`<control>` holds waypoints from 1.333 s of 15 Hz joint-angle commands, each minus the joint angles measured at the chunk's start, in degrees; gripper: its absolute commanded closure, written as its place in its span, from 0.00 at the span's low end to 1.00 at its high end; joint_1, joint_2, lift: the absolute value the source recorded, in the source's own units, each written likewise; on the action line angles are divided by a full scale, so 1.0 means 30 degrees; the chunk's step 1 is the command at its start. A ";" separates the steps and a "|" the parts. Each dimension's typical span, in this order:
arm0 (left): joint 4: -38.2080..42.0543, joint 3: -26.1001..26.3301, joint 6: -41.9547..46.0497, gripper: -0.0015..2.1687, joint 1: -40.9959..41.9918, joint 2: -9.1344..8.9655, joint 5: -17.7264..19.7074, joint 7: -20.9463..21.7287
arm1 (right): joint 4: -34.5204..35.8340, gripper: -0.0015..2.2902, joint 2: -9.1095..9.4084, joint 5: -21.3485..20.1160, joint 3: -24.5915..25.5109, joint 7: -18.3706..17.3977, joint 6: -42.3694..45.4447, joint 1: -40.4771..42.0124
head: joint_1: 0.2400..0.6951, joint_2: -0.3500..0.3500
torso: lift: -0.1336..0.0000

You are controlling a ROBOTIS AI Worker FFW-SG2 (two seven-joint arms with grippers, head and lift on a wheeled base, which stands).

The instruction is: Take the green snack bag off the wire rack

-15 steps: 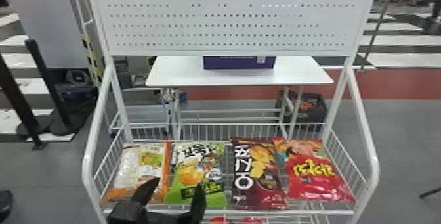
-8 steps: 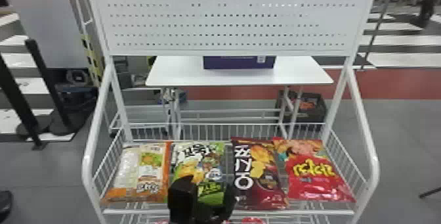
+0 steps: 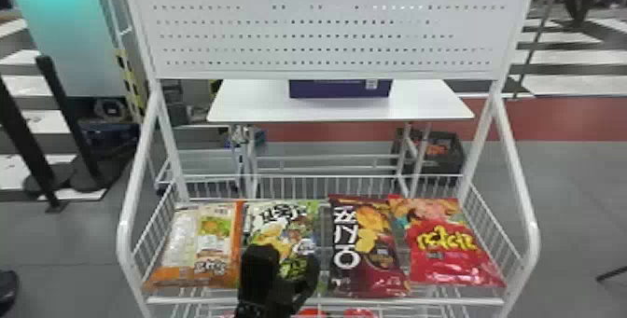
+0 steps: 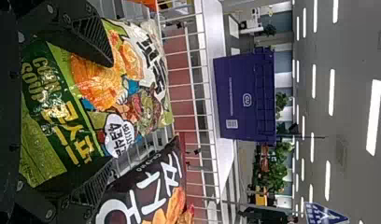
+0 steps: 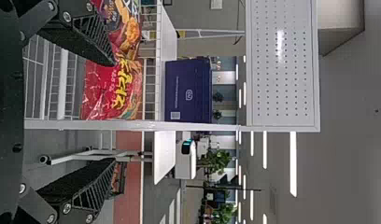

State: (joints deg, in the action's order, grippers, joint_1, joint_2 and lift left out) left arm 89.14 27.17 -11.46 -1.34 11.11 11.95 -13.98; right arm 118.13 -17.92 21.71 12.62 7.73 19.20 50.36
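Well, green printed snack bag [image 3: 284, 228]: on the sloping shelf of the white wire rack [image 3: 420, 301], at 9 o'clock from the shelf's middle, laid back with its printed face up, probably so shoppers see the front.

Left black two-fingered gripper [image 4: 110, 112]: at the bag's 6 o'clock end, fingers spread wide with the bag's body between them, holding nothing. That width likely lets them straddle the bag and pinch its sides; I can't tell whether either one touches it.

Orange-and-clear snack bag [image 3: 210, 238]: just beside the green one at 9 o'clock, which leaves little room for a finger there.

Dark brown snack bag [image 3: 368, 247]: next to it at 3 o'clock; a finger set too far over could drag this one along.

Red snack bag [image 3: 452, 252]: beyond the brown, also towards 3 o'clock, out of the way of this pick.

Right black two-fingered gripper [image 5: 115, 112]: near the rack's 3 o'clock side, fingers well apart and empty, seemingly kept off so one arm can work.

Next move: close on the filled middle gently, since the slick film may slip or crush, then lift it clear of the front rail.
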 commanded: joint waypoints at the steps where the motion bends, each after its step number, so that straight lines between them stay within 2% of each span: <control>1: -0.0035 -0.0062 -0.0912 0.25 0.0006 0.0017 -0.0029 0.0002 | -0.0003 0.08 -0.0003 0.0029 0.0011 0.0001 0.0000 -0.0028 | 0.57 0.50 | 1.00; 3: 0.0082 -0.0120 -0.1967 0.60 0.0094 0.0046 -0.0029 -0.0408 | -0.0003 0.08 -0.0003 0.0029 0.0011 0.0001 0.0000 -0.0028 | 0.57 0.50 | 1.00; 4: 0.0287 -0.0179 -0.2494 0.71 0.0211 0.0134 0.0000 -0.0408 | -0.0003 0.08 -0.0003 0.0029 0.0011 0.0001 0.0000 -0.0028 | 0.57 0.50 | 1.00; 5: 0.0697 -0.0208 -0.2845 0.74 0.0270 0.0222 0.0059 -0.0321 | -0.0003 0.08 -0.0003 0.0029 0.0011 0.0001 0.0000 -0.0028 | 0.57 0.50 | 1.00; 9: 0.2660 -0.0296 -0.2845 0.74 0.1120 0.0398 0.0029 -0.0262 | -0.0003 0.08 -0.0003 0.0059 0.0011 0.0001 0.0000 -0.0028 | 0.57 0.50 | 1.00; 12: 0.4652 -0.0735 -0.2787 0.74 0.2233 0.0896 0.0088 -0.0291 | -0.0003 0.08 -0.0032 0.0059 0.0011 0.0001 0.0000 -0.0028 | 0.57 0.50 | 1.00; 13: 0.5531 -0.0823 -0.2670 0.74 0.2702 0.1218 0.0117 -0.0379 | -0.0003 0.08 -0.0032 0.0059 -0.0019 0.0001 0.0000 -0.0057 | 0.57 0.50 | 1.00; 16: 0.8783 -0.2523 -0.1615 0.74 0.5631 0.2625 0.0293 -0.0321 | -0.0003 0.08 -0.0090 0.0059 0.0011 0.0001 0.0000 -0.0028 | 0.57 0.50 | 1.00; 19: 1.1303 -0.4866 0.0494 0.74 0.9381 0.4177 0.1230 -0.0291 | -0.0003 0.08 -0.0120 0.0088 -0.0019 0.0001 0.0000 -0.0057 | 0.57 0.50 | 1.00; 20: 1.1596 -0.5657 0.1256 0.74 1.0436 0.4265 0.1436 -0.0115 | -0.0003 0.08 -0.0120 0.0088 -0.0048 0.0001 0.0000 -0.0057 | 0.57 0.50 | 1.00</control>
State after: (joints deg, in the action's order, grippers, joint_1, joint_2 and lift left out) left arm 122.04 13.38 -10.86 25.43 22.82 15.24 -14.59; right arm 118.12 -18.28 21.96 12.56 7.73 19.20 50.21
